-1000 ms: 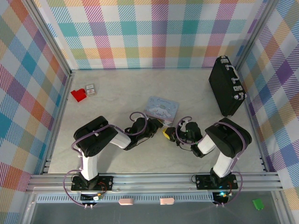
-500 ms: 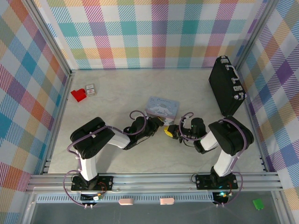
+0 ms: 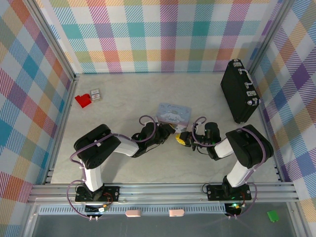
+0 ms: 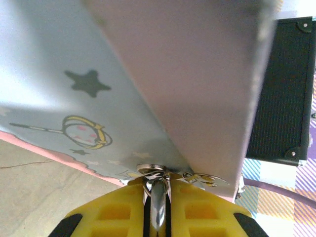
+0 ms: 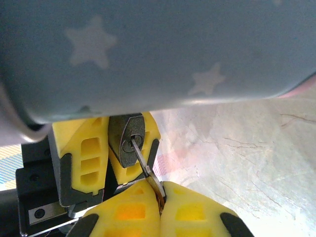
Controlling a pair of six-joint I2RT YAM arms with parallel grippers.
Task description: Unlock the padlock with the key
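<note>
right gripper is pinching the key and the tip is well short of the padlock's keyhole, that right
Not quite. The right gripper does pinch the key, but the tip is not short of the keyhole. The right wrist view shows the blade reaching the keyhole in the dark face of the padlock.

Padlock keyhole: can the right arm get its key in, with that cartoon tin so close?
Probably yes. The key pinched in the right gripper has its tip at the keyhole of the padlock, which the left gripper holds facing it. The tin sits close by, not between them.
</note>
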